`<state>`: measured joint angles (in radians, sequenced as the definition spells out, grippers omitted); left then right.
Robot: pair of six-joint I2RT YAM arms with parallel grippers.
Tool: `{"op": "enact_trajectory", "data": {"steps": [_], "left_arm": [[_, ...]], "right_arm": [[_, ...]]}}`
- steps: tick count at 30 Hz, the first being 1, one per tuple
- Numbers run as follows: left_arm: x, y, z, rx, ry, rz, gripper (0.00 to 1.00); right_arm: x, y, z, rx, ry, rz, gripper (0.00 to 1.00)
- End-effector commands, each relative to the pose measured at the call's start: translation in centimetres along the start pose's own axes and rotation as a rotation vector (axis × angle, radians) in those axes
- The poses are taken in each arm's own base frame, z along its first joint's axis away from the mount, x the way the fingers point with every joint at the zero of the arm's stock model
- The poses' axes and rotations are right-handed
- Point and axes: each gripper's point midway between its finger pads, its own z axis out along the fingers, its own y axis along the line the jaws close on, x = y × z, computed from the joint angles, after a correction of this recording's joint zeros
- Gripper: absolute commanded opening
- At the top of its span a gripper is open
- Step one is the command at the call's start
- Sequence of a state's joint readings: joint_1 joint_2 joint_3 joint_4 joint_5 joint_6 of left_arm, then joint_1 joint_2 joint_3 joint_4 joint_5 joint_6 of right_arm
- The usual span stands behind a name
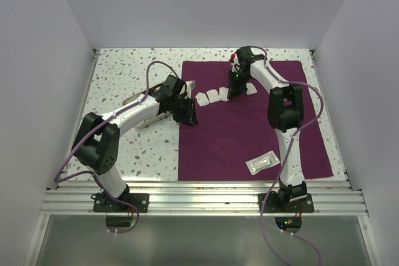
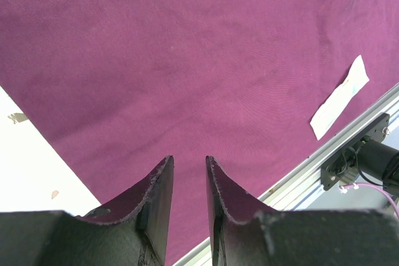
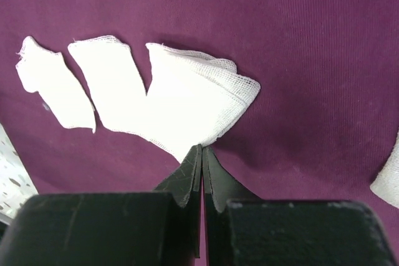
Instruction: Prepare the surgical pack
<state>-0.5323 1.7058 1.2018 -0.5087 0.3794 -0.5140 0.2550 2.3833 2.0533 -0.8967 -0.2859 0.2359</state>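
Note:
The surgical pack's purple drape [image 1: 249, 132] [image 2: 187, 48] [image 3: 299, 29] lies flat on the right half of the table. A row of white gauze squares [image 1: 213, 96] [image 3: 103, 88] sits near its far edge. The nearest square [image 3: 199, 101] tapers into the tips of my right gripper [image 1: 234, 93] [image 3: 201, 147], which is shut on its corner. One more gauze square [image 3: 389, 179] lies to the right. A flat white pouch [image 1: 262, 163] [image 2: 340, 98] rests on the drape's near part. My left gripper [image 1: 189, 116] [image 2: 189, 159] hovers over the drape's left edge, open, with nothing between its fingers.
A grey flat thing [image 1: 136, 100] lies on the speckled tabletop [image 1: 124, 73], mostly hidden under the left forearm. A metal rail [image 1: 199, 194] [image 2: 299, 179] runs along the near edge. White walls enclose the other three sides.

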Motion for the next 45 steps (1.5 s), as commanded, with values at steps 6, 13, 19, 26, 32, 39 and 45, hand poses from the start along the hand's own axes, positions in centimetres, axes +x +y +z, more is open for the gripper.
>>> {"op": "enact_trajectory", "data": {"steps": [6,13,19,26,32,39,45], "left_arm": [[-0.8,-0.7,-0.1,0.037,-0.027,0.006,0.31],[-0.7,-0.7,0.0,0.039,-0.024,0.004,0.31],[-0.6,-0.7,0.1,0.044,-0.02,0.004,0.32],[-0.7,-0.7,0.0,0.043,-0.024,0.005,0.32],[-0.6,-0.6,0.2,0.042,-0.017,0.006,0.32],[-0.7,-0.7,0.2,0.041,-0.017,0.01,0.32],[-0.7,-0.6,0.4,0.042,-0.013,0.009,0.32]], "right_arm": [[-1.4,0.2,-2.1,-0.05,-0.048,-0.041,0.07],[-0.7,1.0,-1.5,-0.104,-0.033,0.02,0.32],[-0.6,1.7,-1.0,-0.137,-0.035,0.064,0.35],[-0.4,2.1,-0.5,-0.164,-0.023,0.107,0.34],[-1.1,1.6,-1.0,-0.114,-0.046,0.128,0.26],[-2.4,1.7,-2.4,-0.093,-0.068,0.098,0.05],[-3.8,1.8,-4.5,-0.059,-0.109,0.04,0.0]]}}
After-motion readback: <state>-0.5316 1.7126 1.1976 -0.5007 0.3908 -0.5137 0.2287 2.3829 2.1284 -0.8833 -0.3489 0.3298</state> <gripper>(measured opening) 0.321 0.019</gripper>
